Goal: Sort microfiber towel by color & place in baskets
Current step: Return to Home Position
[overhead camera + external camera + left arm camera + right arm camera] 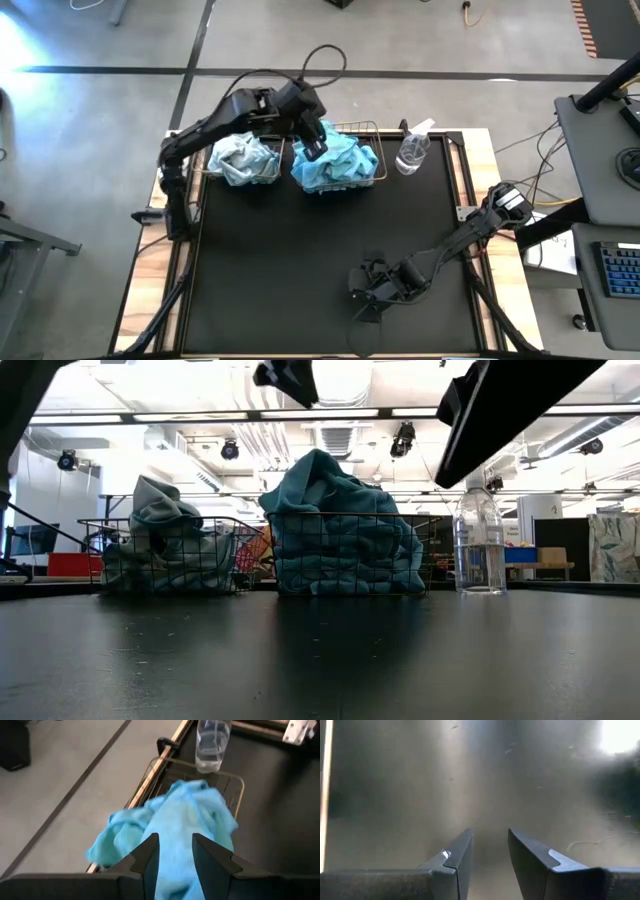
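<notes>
Return to home: left arm to be raised clear of the far baskets.

Near right, the right arm [450,245] is seen low over the bench [300,260], jaws slightly parted, empty. Far, the left arm [240,105] hangs above the right basket [365,126], jaws parted, nothing gripped. Turquoise towels [340,165] are heaped inside it, pale towels [240,160] in the left basket [228,550]. A straight rise is advised first, so no cloth is snagged and the spray bottle [412,150] is not clipped.

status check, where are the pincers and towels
Left pincer open, empty, over right basket. Right pincer open, empty, low near table front. Turquoise towels in right basket, pale towels in left basket. Spray bottle beside right basket, clear of arms.
</notes>
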You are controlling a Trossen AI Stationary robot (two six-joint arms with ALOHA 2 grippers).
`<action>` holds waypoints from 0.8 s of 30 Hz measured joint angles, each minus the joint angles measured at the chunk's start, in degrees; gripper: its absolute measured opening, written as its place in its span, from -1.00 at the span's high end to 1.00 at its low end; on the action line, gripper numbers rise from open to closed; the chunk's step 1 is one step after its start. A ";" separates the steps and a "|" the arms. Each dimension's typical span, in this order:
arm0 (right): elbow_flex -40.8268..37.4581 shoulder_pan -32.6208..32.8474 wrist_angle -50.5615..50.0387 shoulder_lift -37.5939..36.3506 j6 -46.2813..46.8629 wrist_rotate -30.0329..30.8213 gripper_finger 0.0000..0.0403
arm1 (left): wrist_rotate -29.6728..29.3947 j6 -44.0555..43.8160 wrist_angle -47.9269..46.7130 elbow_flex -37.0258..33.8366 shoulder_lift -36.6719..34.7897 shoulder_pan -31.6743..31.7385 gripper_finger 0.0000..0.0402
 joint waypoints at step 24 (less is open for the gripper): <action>0.00 0.09 0.10 0.00 -0.45 0.58 0.41 | -14.37 -16.22 12.06 -40.34 -18.08 -42.04 0.58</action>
